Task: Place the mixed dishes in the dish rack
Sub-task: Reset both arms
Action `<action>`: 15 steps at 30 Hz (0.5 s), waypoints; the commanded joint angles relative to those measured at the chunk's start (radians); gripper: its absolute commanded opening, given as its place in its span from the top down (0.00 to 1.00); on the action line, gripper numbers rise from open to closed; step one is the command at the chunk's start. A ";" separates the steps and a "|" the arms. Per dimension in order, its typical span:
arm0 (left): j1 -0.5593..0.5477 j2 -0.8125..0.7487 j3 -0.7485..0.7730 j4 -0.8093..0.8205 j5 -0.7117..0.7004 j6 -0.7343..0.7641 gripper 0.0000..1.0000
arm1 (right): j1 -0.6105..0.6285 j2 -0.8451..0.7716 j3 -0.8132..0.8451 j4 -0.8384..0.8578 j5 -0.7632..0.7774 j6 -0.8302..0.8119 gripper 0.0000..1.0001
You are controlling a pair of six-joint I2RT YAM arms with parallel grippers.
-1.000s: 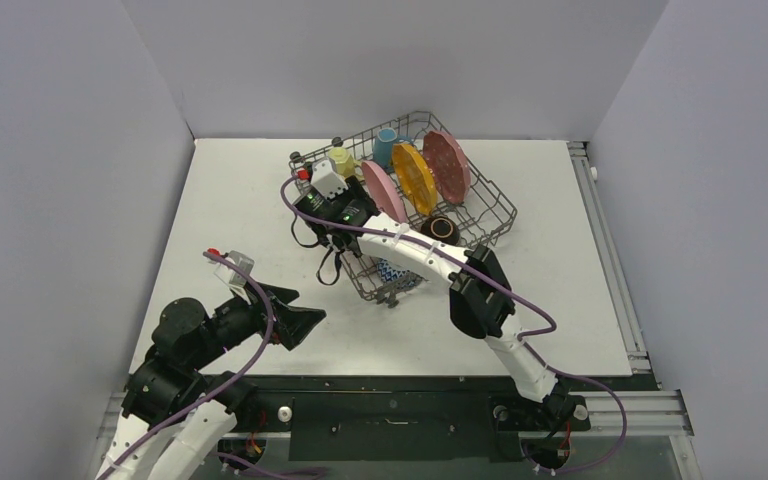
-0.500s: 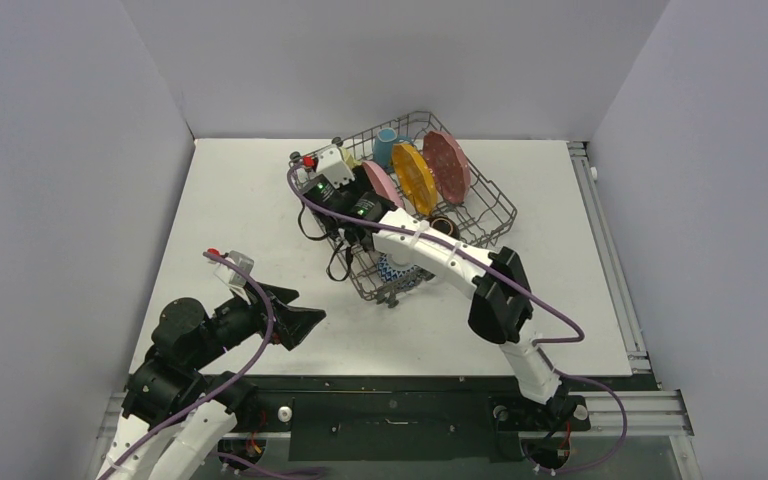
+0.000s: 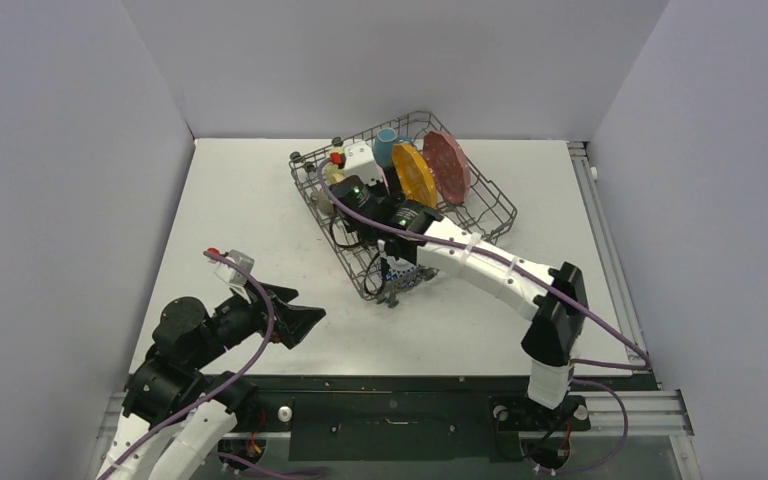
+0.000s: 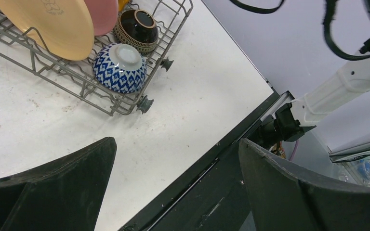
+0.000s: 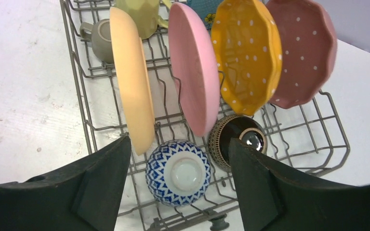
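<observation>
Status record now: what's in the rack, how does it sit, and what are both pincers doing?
rack: grey wire dish rack
plates on edge: tan plate, pink plate, orange dotted plate, red-brown dotted scalloped plate
bowls: blue-white patterned bowl, upside down; dark-brown bowl beside it
right pincer: open, empty, above the rack
left pincer: open, empty, over the white table

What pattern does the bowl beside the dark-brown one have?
Bowl: blue-and-white diamond lattice; right wrist view.
</observation>
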 commanded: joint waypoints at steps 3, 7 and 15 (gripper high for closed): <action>0.010 0.028 0.016 0.016 -0.039 0.011 0.04 | 0.007 -0.223 -0.146 0.095 -0.007 0.067 0.24; 0.011 0.029 0.018 0.009 -0.053 0.009 0.04 | 0.011 -0.333 -0.243 0.112 -0.003 0.078 0.21; 0.012 0.011 0.018 0.002 -0.091 0.008 0.04 | 0.025 -0.583 -0.483 0.165 0.005 0.076 0.21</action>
